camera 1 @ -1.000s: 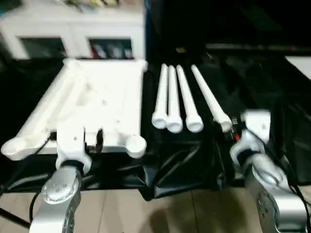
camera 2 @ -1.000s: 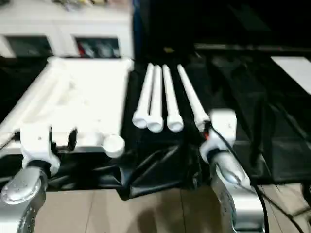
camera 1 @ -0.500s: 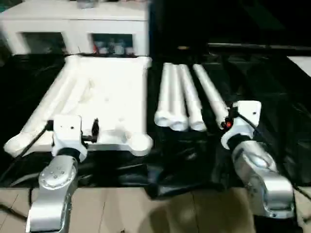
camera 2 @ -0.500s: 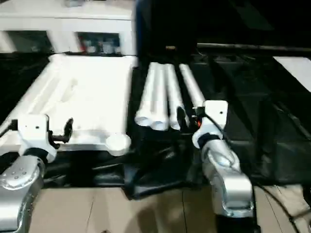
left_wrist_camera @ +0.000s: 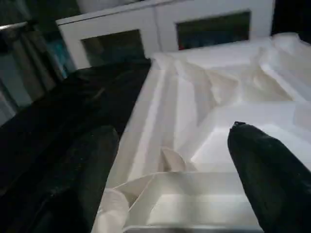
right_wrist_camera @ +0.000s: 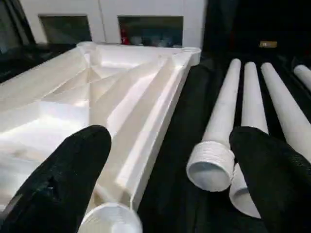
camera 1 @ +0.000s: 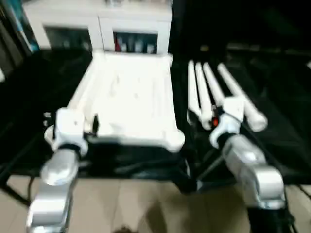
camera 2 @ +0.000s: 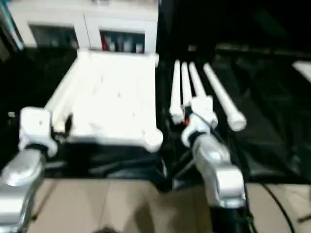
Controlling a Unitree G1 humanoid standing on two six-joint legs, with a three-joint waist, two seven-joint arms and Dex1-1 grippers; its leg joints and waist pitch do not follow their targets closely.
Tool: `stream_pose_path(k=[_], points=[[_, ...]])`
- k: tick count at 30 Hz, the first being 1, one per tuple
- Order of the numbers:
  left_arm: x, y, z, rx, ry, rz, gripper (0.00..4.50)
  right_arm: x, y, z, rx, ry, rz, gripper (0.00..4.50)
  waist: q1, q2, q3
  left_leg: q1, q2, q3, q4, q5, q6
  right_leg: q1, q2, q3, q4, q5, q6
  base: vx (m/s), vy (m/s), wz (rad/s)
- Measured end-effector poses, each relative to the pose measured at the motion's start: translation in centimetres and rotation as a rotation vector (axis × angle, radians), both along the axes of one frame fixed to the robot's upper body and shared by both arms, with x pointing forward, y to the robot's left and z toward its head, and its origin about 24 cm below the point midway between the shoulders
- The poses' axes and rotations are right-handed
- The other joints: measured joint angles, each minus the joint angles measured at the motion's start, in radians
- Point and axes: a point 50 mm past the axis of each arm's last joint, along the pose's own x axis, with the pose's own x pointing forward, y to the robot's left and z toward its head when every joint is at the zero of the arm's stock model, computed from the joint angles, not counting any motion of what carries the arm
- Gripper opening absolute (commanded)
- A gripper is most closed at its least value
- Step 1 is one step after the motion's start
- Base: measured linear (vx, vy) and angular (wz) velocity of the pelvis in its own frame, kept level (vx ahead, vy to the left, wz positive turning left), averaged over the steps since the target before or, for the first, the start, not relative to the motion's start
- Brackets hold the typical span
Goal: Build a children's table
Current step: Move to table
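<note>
The white tabletop (camera 1: 127,94) lies ribbed side up on black cloth, with a round socket (camera 1: 176,141) at its near right corner. Several white legs (camera 1: 204,92) lie side by side to its right, threaded ends toward me. My left gripper (left_wrist_camera: 170,145) stands open at the tabletop's near left corner, and its black fingers (left_wrist_camera: 92,170) straddle the ribbed edge. My right gripper (right_wrist_camera: 170,136) is open too, low over the gap between the tabletop's right edge (right_wrist_camera: 155,126) and the leftmost leg's threaded end (right_wrist_camera: 210,167). Nothing is held.
A white cabinet (camera 1: 97,26) with glass doors stands behind the tabletop. Black cloth (camera 1: 272,82) covers the work surface and hangs in folds at the front edge. Bare tiled floor (camera 1: 146,204) lies in front of it.
The camera has shifted. Against the legs, my right gripper has moved left, from beside the rightmost leg to the leftmost one. My left gripper has moved toward the tabletop's near left corner.
</note>
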Motion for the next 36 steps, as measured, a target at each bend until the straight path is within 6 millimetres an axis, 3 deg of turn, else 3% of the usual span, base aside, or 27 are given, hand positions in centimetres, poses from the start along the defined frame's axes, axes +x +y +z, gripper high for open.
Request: stream_pose_path(k=[1, 2, 3, 4, 5, 6, 7, 9, 12, 16, 19, 20, 21, 22, 23, 24, 25, 26, 27, 29, 30, 31, 32, 33, 34, 35, 36], points=[[0.2, -0.1, 0.3, -0.006, -0.005, -0.003, 4.13, 0.3, 0.1, 0.4, 0.003, -0.015, 0.008, 4.4, 0.008, -0.001, -0.001, -0.009, 0.003, 0.004, -0.009, 0.002, -0.004, 0.012, -0.003, 0.001, -0.009, 0.0, -0.001, -0.098, -0.074, 0.04], [0.2, -0.1, 0.3, -0.009, -0.003, -0.004, 4.13, 0.7, 0.4, 1.1, 0.006, -0.04, 0.024, 4.4, 0.014, -0.01, -0.007, -0.023, -0.012, 0.011, -0.027, 0.012, -0.021, 0.034, -0.028, 0.011, -0.077, -0.022, -0.002, -0.107, -0.069, -0.15], [0.2, -0.1, 0.3, -0.013, 0.0, -0.005, 4.13, 0.9, 0.5, 1.6, 0.007, -0.06, 0.034, 4.4, 0.025, -0.018, -0.01, -0.03, -0.025, 0.008, -0.034, 0.017, -0.032, 0.023, -0.05, 0.012, -0.092, -0.031, 0.021, -0.107, -0.069, -0.15], [0.3, -0.2, 0.1, -0.014, 0.007, -0.011, 4.13, 0.9, 0.3, 1.6, 0.002, -0.058, 0.031, 4.4, 0.039, -0.014, -0.009, -0.031, -0.037, -0.008, -0.02, -0.001, -0.059, 0.015, -0.064, 0.007, -0.09, -0.024, 0.023, -0.059, -0.06, -0.33], [0.3, -0.5, 0.1, -0.01, 0.0, -0.028, 4.13, 0.9, 0.0, 1.4, -0.007, -0.05, 0.024, 4.4, 0.052, -0.004, -0.008, -0.024, -0.037, -0.047, 0.008, -0.005, -0.068, 0.019, -0.065, 0.002, -0.089, -0.018, 0.022, -0.043, -0.027, -0.44], [0.5, -1.0, 0.4, -0.004, -0.021, -0.06, 4.13, 0.9, -0.6, 1.3, -0.013, -0.046, 0.006, 4.4, 0.057, 0.011, -0.008, 0.002, -0.016, -0.074, 0.01, 0.004, -0.069, 0.022, -0.065, -0.017, -0.089, -0.013, 0.021, -0.043, -0.027, -0.44], [0.8, -1.3, 0.8, 0.008, -0.033, -0.088, 4.13, 0.9, -0.9, 1.3, -0.007, -0.045, -0.009, 4.4, 0.05, 0.018, -0.006, 0.011, -0.005, -0.064, 0.004, 0.011, -0.063, 0.027, -0.067, -0.024, -0.093, -0.01, 0.022, -0.074, 0.011, -0.16], [0.9, -1.5, 0.8, 0.015, -0.027, -0.109, 4.13, 0.9, -1.0, 1.3, 0.002, -0.044, -0.022, 4.4, 0.024, 0.019, -0.006, 0.011, 0.006, -0.058, -0.01, 0.013, -0.065, 0.028, -0.049, -0.016, -0.119, 0.008, 0.015, -0.067, 0.012, -0.01], [1.0, -1.6, 0.3, 0.01, -0.001, -0.119, 4.13, 1.0, -0.7, 1.4, 0.007, -0.048, -0.023, 4.4, -0.004, 0.023, -0.004, 0.012, 0.007, -0.057, -0.013, 0.014, -0.065, 0.028, -0.049, -0.016, -0.129, 0.031, 0.011, -0.017, 0.005, -0.05], [1.2, -2.3, 0.2, -0.002, 0.001, -0.153, 4.13, 1.0, -0.9, 1.5, -0.003, -0.051, -0.027, 4.4, -0.016, 0.03, -0.004, 0.016, 0.009, -0.05, -0.018, 0.014, -0.065, 0.028, -0.049, -0.014, -0.13, 0.034, 0.009, 0.0, 0.0, 0.0], [1.4, -2.9, 0.3, -0.013, -0.004, -0.182, 4.13, 0.9, -0.8, 1.5, -0.038, -0.059, -0.027, 4.4, -0.021, 0.031, -0.003, 0.028, 0.011, -0.04, -0.028, 0.014, -0.065, 0.032, -0.048, -0.009, -0.133, 0.031, 0.012, 0.0, 0.0, 0.0], [1.5, -3.0, 0.3, -0.018, -0.002, -0.188, 4.13, 0.9, -0.9, 1.6, -0.04, -0.059, -0.03, 4.4, -0.024, 0.042, -0.001, 0.02, 0.005, -0.058, -0.031, 0.013, -0.065, 0.045, -0.051, -0.028, -0.143, 0.029, 0.015, 0.015, -0.014, 0.24], [1.5, -3.3, 0.2, -0.026, 0.0, -0.197, 4.13, 0.9, -1.1, 1.6, -0.043, -0.061, -0.039, 4.4, -0.035, 0.051, 0.002, 0.022, 0.003, -0.081, -0.036, 0.013, -0.065, 0.063, -0.05, -0.05, -0.162, 0.029, 0.015, 0.015, -0.014, 0.24], [1.6, -3.3, 0.2, -0.029, 0.001, -0.198, 4.13, 0.9, -1.2, 1.7, -0.051, -0.065, -0.04, 4.4, -0.051, 0.06, 0.005, 0.026, -0.006, -0.105, -0.038, 0.013, -0.065, 0.077, -0.045, -0.059, -0.171, 0.027, 0.013, 0.073, -0.02, 0.51], [1.6, -3.2, 0.2, -0.029, 0.002, -0.195, 4.13, 0.9, -1.3, 1.7, -0.055, -0.066, -0.041, 4.4, -0.06, 0.065, 0.008, 0.028, -0.014, -0.131, -0.04, 0.013, -0.065, 0.086, -0.032, -0.057, -0.174, 0.019, 0.006, 0.091, -0.058, 0.6], [1.6, -3.1, 0.1, -0.03, 0.006, -0.189, 4.13, 0.9, -1.2, 1.7, -0.057, -0.066, -0.042, 4.4, -0.073, 0.064, 0.009, 0.032, -0.034, -0.169, -0.043, 0.013, -0.066, 0.093, -0.014, -0.041, -0.164, -0.002, -0.01, 0.091, -0.058, 0.6], [1.6, -3.0, -0.1, -0.031, 0.011, -0.187, 4.13, 0.9, -1.2, 1.7, -0.056, -0.066, -0.044, 4.4, -0.079, 0.061, 0.011, 0.044, -0.047, -0.191, -0.045, 0.013, -0.067, 0.095, -0.002, -0.022, -0.15, -0.017, -0.019, 0.105, -0.12, 0.54], [1.6, -3.0, -0.2, -0.032, 0.016, -0.185, 4.13, 0.9, -1.1, 1.8, -0.049, -0.067, -0.047, 4.4, -0.074, 0.052, 0.012, 0.066, -0.046, -0.179, -0.047, 0.008, -0.075, 0.098, 0.009, 0.012, -0.118, -0.03, -0.029, 0.11, -0.192, 0.29], [1.6, -3.0, -0.2, -0.034, 0.016, -0.183, 4.13, 1.0, -1.1, 1.8, -0.043, -0.068, -0.047, 4.4, -0.075, 0.049, 0.012, 0.078, -0.044, -0.177, -0.049, 0.003, -0.085, 0.103, 0.014, 0.028, -0.102, -0.047, -0.026, 0.11, -0.192, 0.29], [1.6, -3.1, -0.2, -0.041, 0.014, -0.186, 4.13, 1.0, -1.4, 1.8, -0.037, -0.065, -0.062, 4.4, -0.068, 0.036, 0.014, 0.093, -0.032, -0.158, -0.064, -0.027, -0.082, 0.121, 0.023, 0.033, -0.11, -0.061, -0.045, 0.147, -0.208, 0.08], [1.7, -3.7, -0.3, -0.051, 0.015, -0.208, 4.13, 1.0, -2.0, 1.8, -0.042, -0.065, -0.081, 4.4, -0.049, 0.029, 0.016, 0.069, -0.022, -0.112, 0.039, -0.057, -0.026, 0.134, 0.033, 0.037, -0.129, -0.06, -0.056, 0.16, -0.201, 0.06], [1.7, -4.1, -0.3, -0.058, 0.015, -0.222, 4.13, 1.0, -2.5, 1.8, -0.045, -0.061, -0.096, 4.4, -0.039, 0.02, 0.017, 0.052, -0.027, -0.086, 0.115, -0.064, -0.001, 0.142, 0.035, 0.045, -0.139, -0.061, -0.062, 0.144, -0.199, 0.03], [1.7, -4.3, -0.3, -0.059, 0.015, -0.227, 4.13, 1.0, -2.6, 1.8, -0.049, -0.062, -0.1, 4.4, -0.031, 0.014, 0.013, 0.043, -0.039, -0.069, 0.137, -0.059, 0.018, 0.149, 0.039, 0.051, -0.152, -0.059, -0.07, 0.161, -0.173, 0.04], [1.8, -4.3, -0.1, -0.058, 0.01, -0.227, 4.13, 1.0, -2.8, 1.9, -0.056, -0.066, -0.102, 4.4, -0.022, 0.016, 0.006, 0.03, -0.048, -0.055, 0.11, -0.049, 0.034, 0.156, 0.06, 0.051, -0.176, -0.055, -0.079, 0.161, -0.173, 0.04], [1.8, -4.2, 0.0, -0.057, 0.005, -0.225, 4.13, 1.0, -2.7, 1.9, -0.055, -0.067, -0.097, 4.4, -0.014, 0.035, -0.006, 0.022, -0.051, -0.05, 0.061, -0.037, 0.053, 0.16, 0.081, 0.043, -0.19, -0.052, -0.076, 0.202, -0.148, 0.08], [1.9, -4.2, 0.0, -0.058, 0.002, -0.225, 4.13, 1.0, -2.6, 1.9, -0.054, -0.066, -0.093, 4.4, -0.008, 0.064, -0.013, 0.026, -0.035, -0.057, 0.005, -0.024, 0.073, 0.17, 0.115, 0.024, -0.205, -0.055, -0.073, 0.113, -0.07, 0.03], [1.8, -3.8, -0.1, -0.051, 0.004, -0.213, 4.13, 1.2, -2.0, 1.9, -0.043, -0.061, -0.076, 4.4, -0.009, 0.077, -0.016, 0.027, -0.01, -0.096, 0.007, -0.015, -0.013, 0.147, 0.128, -0.012, -0.15, -0.084, -0.019, 0.208, -0.107, -0.11]])
